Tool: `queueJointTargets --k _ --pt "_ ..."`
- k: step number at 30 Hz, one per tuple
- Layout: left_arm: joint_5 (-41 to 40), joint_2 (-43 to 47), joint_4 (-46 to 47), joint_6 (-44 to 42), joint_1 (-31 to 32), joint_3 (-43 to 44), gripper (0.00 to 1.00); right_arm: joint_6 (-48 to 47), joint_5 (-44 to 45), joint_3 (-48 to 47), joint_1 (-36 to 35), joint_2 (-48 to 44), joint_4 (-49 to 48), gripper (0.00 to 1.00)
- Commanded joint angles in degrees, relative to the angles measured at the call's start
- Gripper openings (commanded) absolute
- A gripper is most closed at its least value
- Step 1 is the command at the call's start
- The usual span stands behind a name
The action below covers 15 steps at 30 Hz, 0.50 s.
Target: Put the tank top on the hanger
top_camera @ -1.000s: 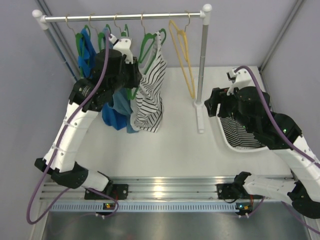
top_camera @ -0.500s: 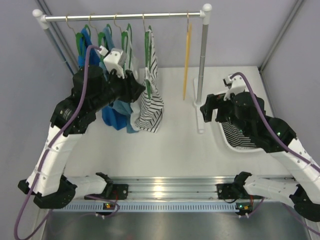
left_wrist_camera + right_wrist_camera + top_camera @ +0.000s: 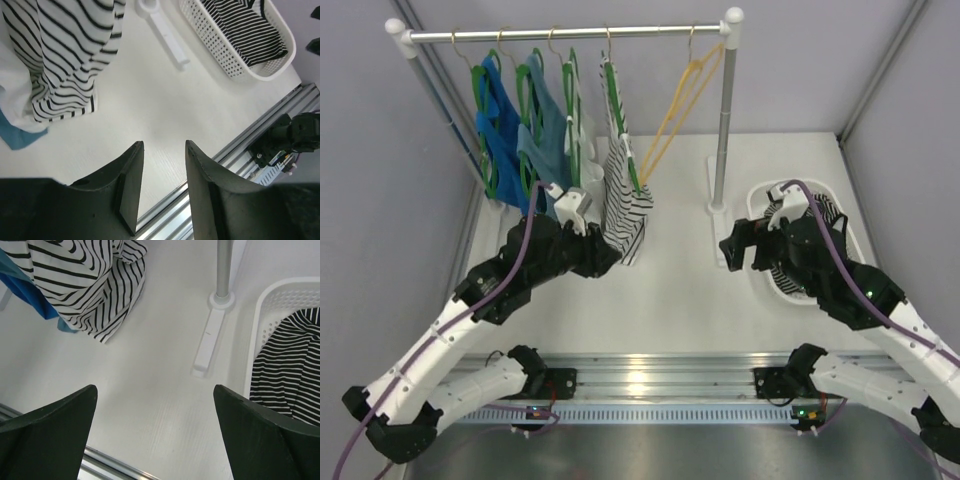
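The striped tank top hangs from the green hanger on the rack rod, and its hem reaches the table. It also shows in the left wrist view and the right wrist view. My left gripper is high over the table just in front of the top's hem, apart from it. Its jaws are open and empty. My right gripper hovers beside the rack's right post, wide open and empty.
Blue tops hang on green hangers at the left of the rod. A yellow hanger hangs tilted near the right post. A white basket at the right holds a dark striped garment.
My left arm has pulled back and down from the rack, leaving the striped top hanging. My right gripper has drifted slightly nearer, uncovering the basket. The yellow hanger has swung.
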<state>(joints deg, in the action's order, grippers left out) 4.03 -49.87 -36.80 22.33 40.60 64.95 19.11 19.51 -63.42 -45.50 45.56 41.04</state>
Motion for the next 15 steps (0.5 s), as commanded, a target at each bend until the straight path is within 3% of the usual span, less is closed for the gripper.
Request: queueJointTargets --k 1,8,15 --pt "0.0 3.3 9.6 4.6 0.4 -8.2 0.44 2.3 -1.3 3.5 0.8 -2.1 -3.8 1.0" --pt "-0.3 7.2 15.0 6.8 0.4 -21.2 0.44 7.8 -0.8 14.5 0.8 -6.6 -5.8 1.0" --pt "0.3 7.2 15.4 5.5 0.4 -23.1 0.45 10.7 2.7 16.2 0.8 -4.1 -5.9 1.0"
